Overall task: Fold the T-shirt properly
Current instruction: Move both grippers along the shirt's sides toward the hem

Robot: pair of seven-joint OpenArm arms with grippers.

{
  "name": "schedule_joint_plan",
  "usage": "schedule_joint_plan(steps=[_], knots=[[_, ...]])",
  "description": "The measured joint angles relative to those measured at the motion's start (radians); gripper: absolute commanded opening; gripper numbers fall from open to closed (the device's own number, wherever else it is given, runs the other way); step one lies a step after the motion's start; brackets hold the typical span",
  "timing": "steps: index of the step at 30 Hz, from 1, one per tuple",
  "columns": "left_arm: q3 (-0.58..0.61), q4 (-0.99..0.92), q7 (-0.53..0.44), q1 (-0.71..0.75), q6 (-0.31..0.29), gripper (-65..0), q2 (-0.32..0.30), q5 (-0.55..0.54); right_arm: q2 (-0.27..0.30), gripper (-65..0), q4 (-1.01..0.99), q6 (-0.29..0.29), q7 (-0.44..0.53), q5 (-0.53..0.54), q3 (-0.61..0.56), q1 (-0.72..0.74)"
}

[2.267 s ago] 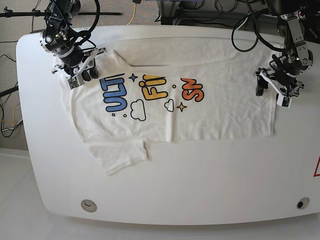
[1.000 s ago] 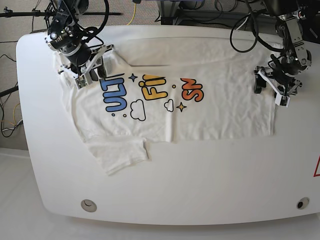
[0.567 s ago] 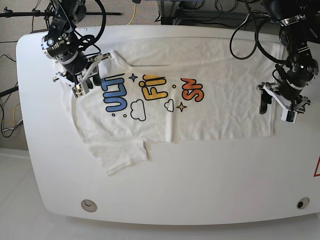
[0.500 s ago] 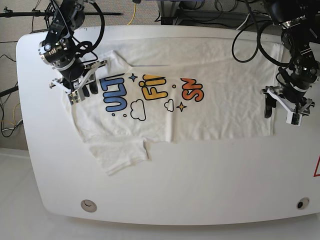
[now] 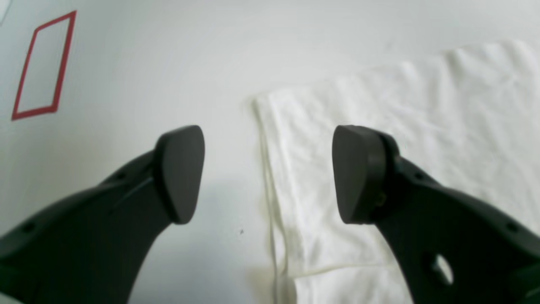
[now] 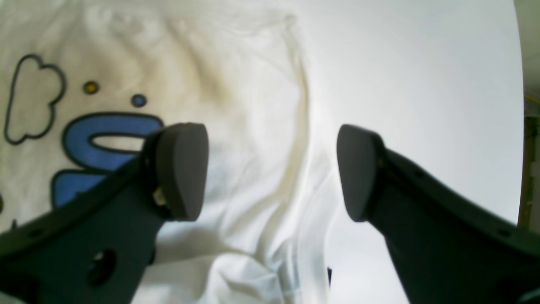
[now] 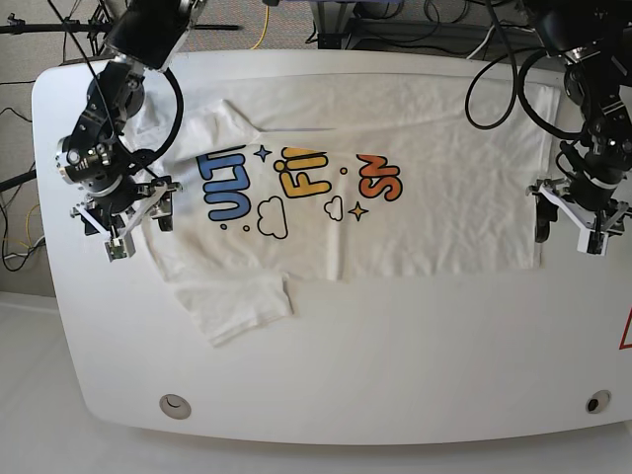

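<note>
T-shirt, white cotton, print side up, lying across the white table; far half already folded over, so the lettering shows cut off along the fold. One short sleeve sticks out at the near edge, unfolded. Fabric rumpled near the collar end.

Right gripper: jaws spread wide, nothing held, poised over the shirt's side edge beside the blue letters.

Left gripper: jaws spread wide, empty, straddling the hem corner.

Red outlined marking on the table, well apart from the shirt.

Risk, as judged: jaws closing on only the top layer would let the folded layers separate; uneven lifting between the two ends could skew the fold or drag the loose sleeve underneath.
</note>
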Motion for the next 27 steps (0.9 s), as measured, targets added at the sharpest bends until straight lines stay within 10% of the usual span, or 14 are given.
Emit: schedule_joint_plan(steps=[27], knots=[[-0.04, 0.003, -0.002, 0.06, -0.003, -20.8, -0.002, 0.0, 0.14, -18.5, -0.576, -0.002, 0.356, -0.018, -0.002, 0.163]])
